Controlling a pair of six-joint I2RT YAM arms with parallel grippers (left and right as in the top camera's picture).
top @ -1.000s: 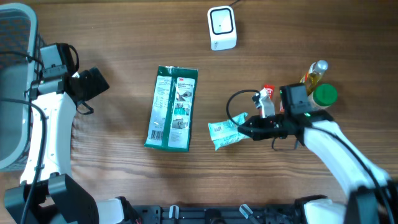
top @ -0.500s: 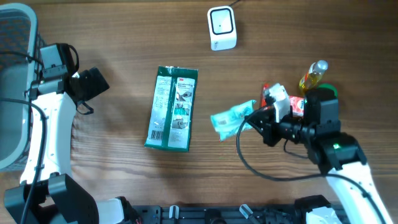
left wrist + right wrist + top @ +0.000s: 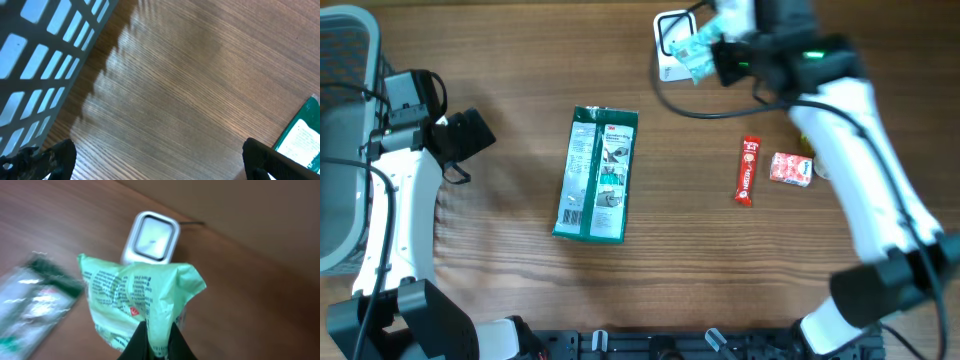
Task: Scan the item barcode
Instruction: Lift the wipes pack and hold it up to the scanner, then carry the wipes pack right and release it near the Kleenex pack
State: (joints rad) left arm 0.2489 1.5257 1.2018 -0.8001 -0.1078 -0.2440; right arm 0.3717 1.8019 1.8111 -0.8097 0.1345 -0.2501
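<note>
A light green printed packet [image 3: 692, 46] hangs in the air in front of the white barcode scanner [image 3: 667, 28] at the far middle of the table, partly covering it. My right gripper [image 3: 716, 56] is shut on the packet's lower edge. The right wrist view has the packet [image 3: 140, 297] pinched at my right gripper [image 3: 156, 342], with the scanner's window [image 3: 151, 236] just behind it. My left gripper [image 3: 470, 135] hovers at the left, open and empty, its fingertips [image 3: 56, 156] wide apart over bare wood.
A dark green flat package [image 3: 597, 173] lies at the table's middle; its corner [image 3: 301, 139] shows in the left wrist view. A red stick pack [image 3: 748, 170] and a small red-and-white box [image 3: 790, 168] lie to the right. A grey slatted basket [image 3: 340, 150] stands at the left edge.
My right arm has lifted the green packet off the table at the right and swung it up to the scanner at the far side. The left arm has not moved.
</note>
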